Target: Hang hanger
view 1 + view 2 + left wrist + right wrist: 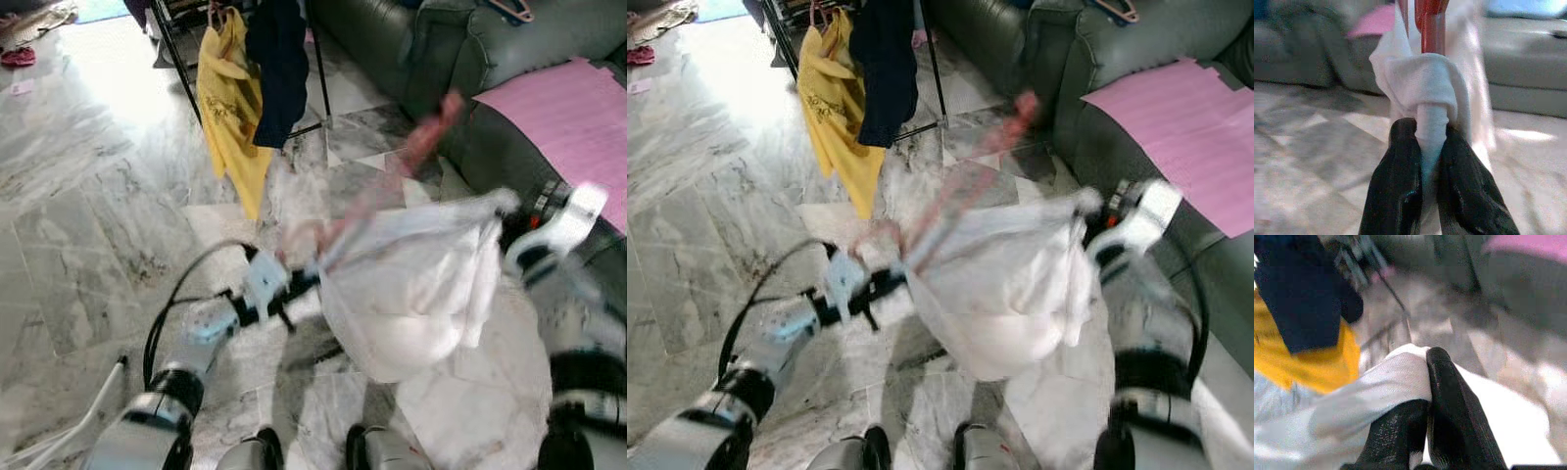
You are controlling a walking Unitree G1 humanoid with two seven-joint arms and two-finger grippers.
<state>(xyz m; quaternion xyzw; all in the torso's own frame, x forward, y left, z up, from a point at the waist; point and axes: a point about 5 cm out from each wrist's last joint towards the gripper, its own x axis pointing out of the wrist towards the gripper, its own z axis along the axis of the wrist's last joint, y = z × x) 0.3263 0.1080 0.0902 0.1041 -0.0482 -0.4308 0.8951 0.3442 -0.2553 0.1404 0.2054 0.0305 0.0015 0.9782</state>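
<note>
Both arms reaching forward, carrying a white garment (411,284) on a red hanger (392,186).

Left gripper (1427,161) is clamping the hanger's cloth-wrapped end; right gripper (1427,401) is pinching the garment's other side; clothes rack (313,69) is standing beyond.

Grey marble floor (88,196), sunlit far left; dark green sofa (392,39), pink sheet (568,127) on seat.

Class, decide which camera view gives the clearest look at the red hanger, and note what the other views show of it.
The left wrist view: the red hanger is sharp and close, rising above the white garment pinched in the left gripper. Both eye views show it as a blurred reddish streak above the cloth. The right wrist view shows the right gripper clamping white cloth.
</note>
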